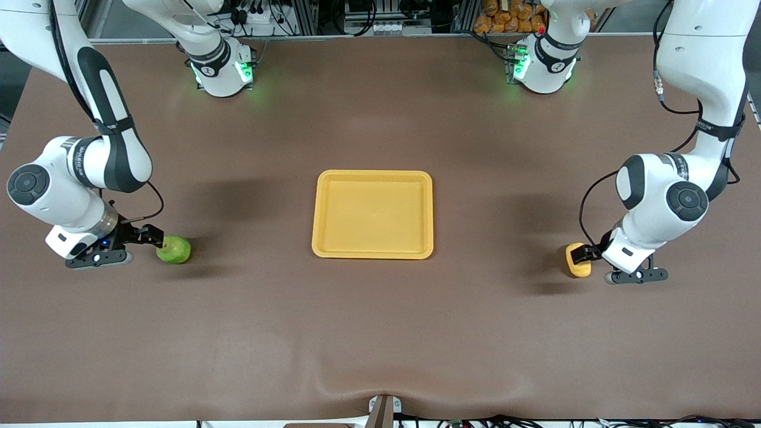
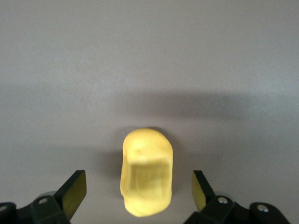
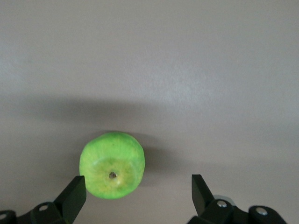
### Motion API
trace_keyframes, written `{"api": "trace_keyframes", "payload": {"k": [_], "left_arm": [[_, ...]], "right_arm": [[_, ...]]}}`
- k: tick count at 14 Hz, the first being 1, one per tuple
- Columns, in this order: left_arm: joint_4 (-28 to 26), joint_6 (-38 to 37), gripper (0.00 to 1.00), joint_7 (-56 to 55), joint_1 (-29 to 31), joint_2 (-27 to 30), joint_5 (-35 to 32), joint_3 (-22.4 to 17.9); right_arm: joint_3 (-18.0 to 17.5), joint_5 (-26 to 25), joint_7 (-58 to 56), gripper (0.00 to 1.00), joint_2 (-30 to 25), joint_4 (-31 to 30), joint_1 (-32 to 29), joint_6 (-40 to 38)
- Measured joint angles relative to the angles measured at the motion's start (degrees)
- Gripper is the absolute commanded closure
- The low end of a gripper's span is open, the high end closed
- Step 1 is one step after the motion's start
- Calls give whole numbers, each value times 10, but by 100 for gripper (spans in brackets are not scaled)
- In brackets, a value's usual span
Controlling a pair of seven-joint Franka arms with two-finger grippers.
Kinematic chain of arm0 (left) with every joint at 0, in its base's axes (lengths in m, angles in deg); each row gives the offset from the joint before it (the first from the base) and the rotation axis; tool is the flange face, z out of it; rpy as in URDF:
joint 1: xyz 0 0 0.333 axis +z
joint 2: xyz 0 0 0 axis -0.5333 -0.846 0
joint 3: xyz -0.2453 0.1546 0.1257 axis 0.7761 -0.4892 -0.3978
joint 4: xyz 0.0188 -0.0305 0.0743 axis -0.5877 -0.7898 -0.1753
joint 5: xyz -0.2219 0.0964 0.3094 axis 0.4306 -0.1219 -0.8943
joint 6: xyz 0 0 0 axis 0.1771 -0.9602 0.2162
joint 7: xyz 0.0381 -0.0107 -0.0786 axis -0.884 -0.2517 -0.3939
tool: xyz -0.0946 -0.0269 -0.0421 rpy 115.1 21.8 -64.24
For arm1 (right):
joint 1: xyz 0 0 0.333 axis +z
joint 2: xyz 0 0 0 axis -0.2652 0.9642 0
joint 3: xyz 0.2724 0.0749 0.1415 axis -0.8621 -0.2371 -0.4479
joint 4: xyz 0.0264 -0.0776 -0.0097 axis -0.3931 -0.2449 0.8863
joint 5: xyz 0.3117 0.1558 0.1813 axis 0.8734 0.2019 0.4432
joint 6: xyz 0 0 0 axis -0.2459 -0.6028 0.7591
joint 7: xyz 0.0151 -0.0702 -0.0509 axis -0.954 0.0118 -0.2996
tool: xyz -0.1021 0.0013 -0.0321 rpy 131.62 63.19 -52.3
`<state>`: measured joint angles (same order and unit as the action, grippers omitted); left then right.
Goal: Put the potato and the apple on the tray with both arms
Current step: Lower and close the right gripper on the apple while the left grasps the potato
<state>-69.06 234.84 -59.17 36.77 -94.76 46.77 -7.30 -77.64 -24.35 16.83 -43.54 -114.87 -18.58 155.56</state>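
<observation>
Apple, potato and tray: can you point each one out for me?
apple (image 1: 173, 249): front view, middle of its green skin.
potato (image 2: 146, 171): left wrist view, middle of its yellow body.
tray (image 1: 373, 176): front view, raised rim on the robots' side.

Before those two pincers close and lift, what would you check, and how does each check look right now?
1. Left pincer open: ok.
2. Potato centred between its fingers: ok.
3. Right pincer open: ok.
4. Apple centred between its fingers: not ok, it sits close to one finger.
5. Tray free to receive both: ok, nothing lies in it.
6. Fingers low enough to grip at mid-height: cannot tell.
</observation>
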Motion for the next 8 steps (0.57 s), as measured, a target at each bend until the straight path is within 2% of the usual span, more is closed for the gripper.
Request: {"api": "trace_keyframes", "payload": {"k": [5, 8], "left_arm": [[13, 13, 5, 0, 0, -26, 0, 0], [13, 17, 12, 0, -1, -37, 0, 0]], "right_arm": [[-3, 76, -1, 0, 1, -12, 0, 1], [-5, 93, -1, 0, 11, -17, 0, 34]]}}
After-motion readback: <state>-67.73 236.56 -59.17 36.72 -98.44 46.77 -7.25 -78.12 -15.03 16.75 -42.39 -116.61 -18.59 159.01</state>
